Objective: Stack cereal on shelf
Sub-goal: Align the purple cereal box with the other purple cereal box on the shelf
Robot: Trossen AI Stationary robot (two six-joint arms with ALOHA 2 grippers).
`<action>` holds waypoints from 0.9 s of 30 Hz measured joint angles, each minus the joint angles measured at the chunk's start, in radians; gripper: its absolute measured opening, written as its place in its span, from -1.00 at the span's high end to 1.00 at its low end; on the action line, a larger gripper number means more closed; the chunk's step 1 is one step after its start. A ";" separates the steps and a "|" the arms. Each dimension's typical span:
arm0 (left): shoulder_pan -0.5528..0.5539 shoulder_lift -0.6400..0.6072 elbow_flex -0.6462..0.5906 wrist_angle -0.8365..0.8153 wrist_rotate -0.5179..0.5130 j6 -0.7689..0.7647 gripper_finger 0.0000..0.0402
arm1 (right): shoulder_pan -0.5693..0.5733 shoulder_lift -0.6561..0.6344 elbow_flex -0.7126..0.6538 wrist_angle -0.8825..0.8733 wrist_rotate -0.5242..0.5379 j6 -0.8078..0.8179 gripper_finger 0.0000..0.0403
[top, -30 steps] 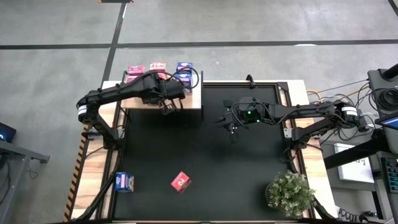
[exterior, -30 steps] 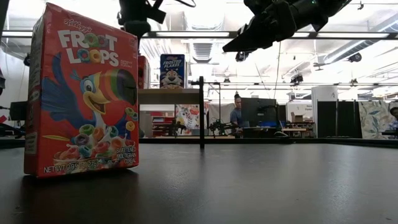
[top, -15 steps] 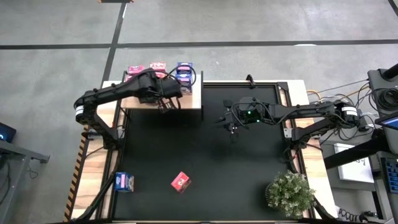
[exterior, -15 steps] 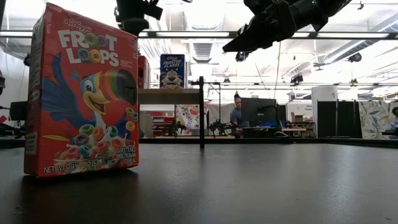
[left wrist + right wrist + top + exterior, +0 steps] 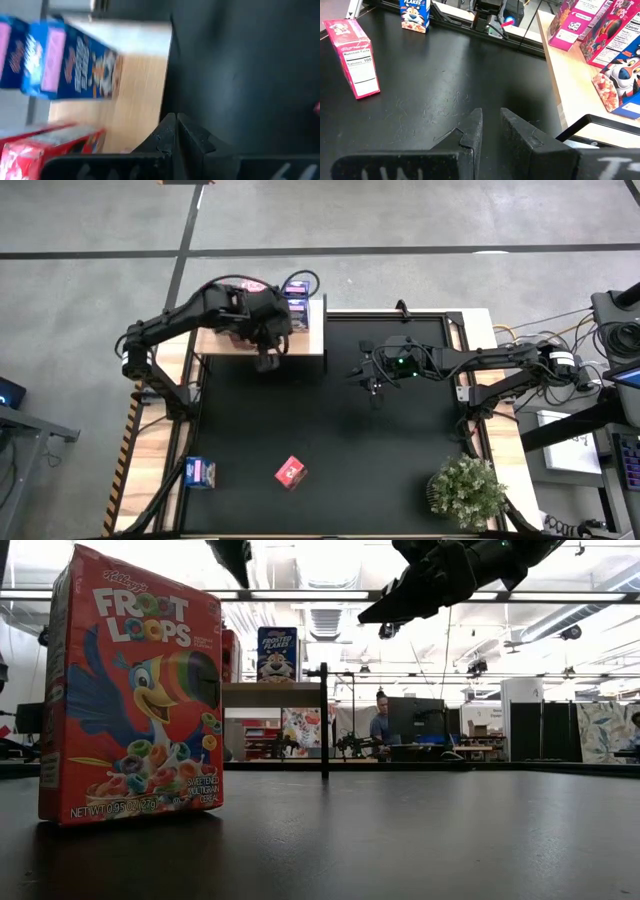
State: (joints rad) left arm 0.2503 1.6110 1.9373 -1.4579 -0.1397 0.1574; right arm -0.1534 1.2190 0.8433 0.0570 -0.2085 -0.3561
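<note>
- Near edge of the counter: a pink box stands at about 6 o'clock, turned on a slant. In the low view it fills the left side, a red-pink front with a toucan and big white letters. The right wrist view shows its white nutrition panel.
- A blue box sits at about 8 o'clock, near the counter's left edge, well apart from the pink one. It is upright in the right wrist view, with a tiger on its front.
- A plant stands at 4 o'clock.
- Middle: the right claw hangs above the black mat around 2 o'clock, empty, its fingers parted by a narrow gap.
- Far left, about 11 o'clock: the shelf, pale wood, plain plank top.
- The left claw is at the shelf's near edge, over the plank. Its two fingers meet tip to tip with nothing between them.
- Beyond it, at the shelf's back, more boxes stand in a row, partly hidden by the arm: blue at the right end, pink to its left. The left wrist view shows a blue one with pink panels, and a red one beside it, both on the wood.
- The right wrist view shows pink boxes and a blue tiger box close together on the plank.
</note>
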 joint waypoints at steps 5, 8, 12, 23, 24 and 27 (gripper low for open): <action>0.057 0.011 -0.041 -0.095 -0.030 0.082 1.00 | 0.000 0.000 0.000 0.000 0.000 0.006 0.71; 0.082 0.013 -0.058 -0.081 -0.034 0.098 1.00 | 0.000 0.000 0.000 0.000 0.000 0.006 0.71; 0.107 0.012 -0.059 -0.026 -0.034 0.149 1.00 | 0.000 0.000 0.000 0.000 0.000 0.008 0.71; 0.205 0.011 -0.122 -0.025 -0.036 0.193 1.00 | 0.000 0.000 0.000 0.000 0.000 0.018 0.71; 0.210 0.012 -0.129 -0.026 -0.036 0.193 1.00 | 0.000 0.000 0.000 0.000 0.000 0.018 0.71; 0.219 0.011 -0.139 -0.027 -0.036 0.193 1.00 | 0.000 0.000 0.000 -0.001 0.000 0.018 0.71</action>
State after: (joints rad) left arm 0.4697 1.6222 1.7983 -1.4848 -0.1760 0.3504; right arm -0.1532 1.2190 0.8433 0.0563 -0.2085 -0.3378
